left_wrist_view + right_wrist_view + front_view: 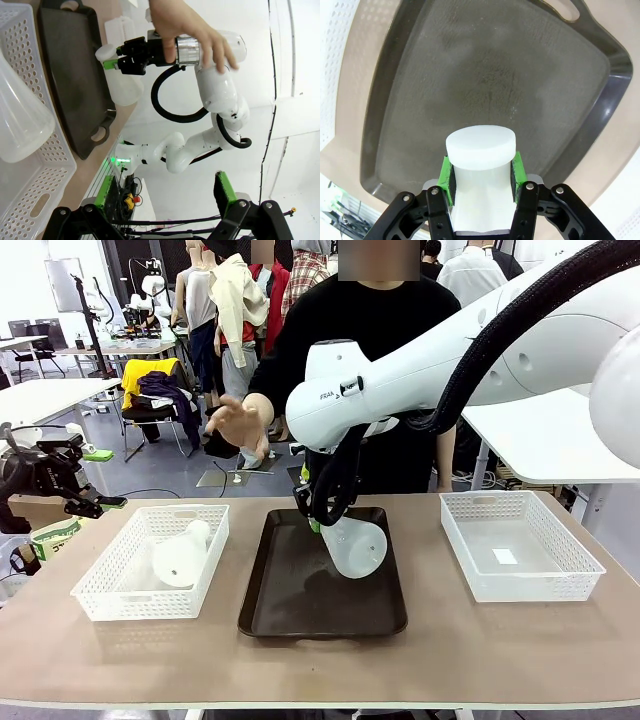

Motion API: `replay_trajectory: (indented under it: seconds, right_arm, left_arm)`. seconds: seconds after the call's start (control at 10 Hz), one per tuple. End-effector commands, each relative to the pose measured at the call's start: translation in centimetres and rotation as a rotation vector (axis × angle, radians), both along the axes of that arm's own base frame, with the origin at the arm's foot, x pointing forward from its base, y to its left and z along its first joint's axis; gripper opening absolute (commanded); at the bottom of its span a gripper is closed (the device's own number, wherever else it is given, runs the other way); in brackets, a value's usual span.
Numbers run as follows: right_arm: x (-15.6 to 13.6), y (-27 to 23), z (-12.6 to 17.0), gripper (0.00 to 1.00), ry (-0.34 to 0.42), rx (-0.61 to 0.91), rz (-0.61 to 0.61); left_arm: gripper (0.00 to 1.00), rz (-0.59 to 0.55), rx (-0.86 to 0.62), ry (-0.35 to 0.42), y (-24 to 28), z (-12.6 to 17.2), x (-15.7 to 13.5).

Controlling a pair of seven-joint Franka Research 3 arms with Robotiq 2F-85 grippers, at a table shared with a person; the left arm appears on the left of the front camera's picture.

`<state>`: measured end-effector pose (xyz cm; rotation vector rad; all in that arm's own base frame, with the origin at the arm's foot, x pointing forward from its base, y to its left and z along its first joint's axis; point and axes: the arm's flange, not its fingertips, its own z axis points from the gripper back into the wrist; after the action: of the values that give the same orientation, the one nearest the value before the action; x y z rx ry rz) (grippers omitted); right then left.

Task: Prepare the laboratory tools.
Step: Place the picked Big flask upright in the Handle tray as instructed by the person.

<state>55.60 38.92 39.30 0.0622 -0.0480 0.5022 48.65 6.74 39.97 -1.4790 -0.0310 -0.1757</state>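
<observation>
Two flasks: one conical flask (357,548) tilted over the dark tray (290,610); other flask (180,558) lying in the left basket (110,605).
Right gripper (314,524): clenched on the conical flask's neck.
Left gripper (100,480): released, beside the left basket.
Person's hand (235,422): raised behind the tray.

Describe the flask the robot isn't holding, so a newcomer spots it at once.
On the table, find the white lattice basket at the robot's left, beside the dark tray. Inside it a frosted white conical flask lies on its side. Unlike the second flask, gripped by the neck in the right gripper and tilted over the tray, nothing holds this one.
</observation>
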Motion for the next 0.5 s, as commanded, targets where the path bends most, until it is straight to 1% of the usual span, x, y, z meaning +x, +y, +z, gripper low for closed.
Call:
replay_trajectory:
  seconds: [0.0, 0.4]
  right_arm:
    - [0.06, -0.02, 0.08, 0.0, -0.004, 0.002, -0.002]
    - [0.06, -0.02, 0.08, 0.0, -0.004, 0.002, -0.002]
  left_arm:
    - [1.0, -0.006, 0.016, -0.004, 0.25, 0.1, -0.2]
    - [1.0, -0.006, 0.016, -0.004, 0.25, 0.1, -0.2]
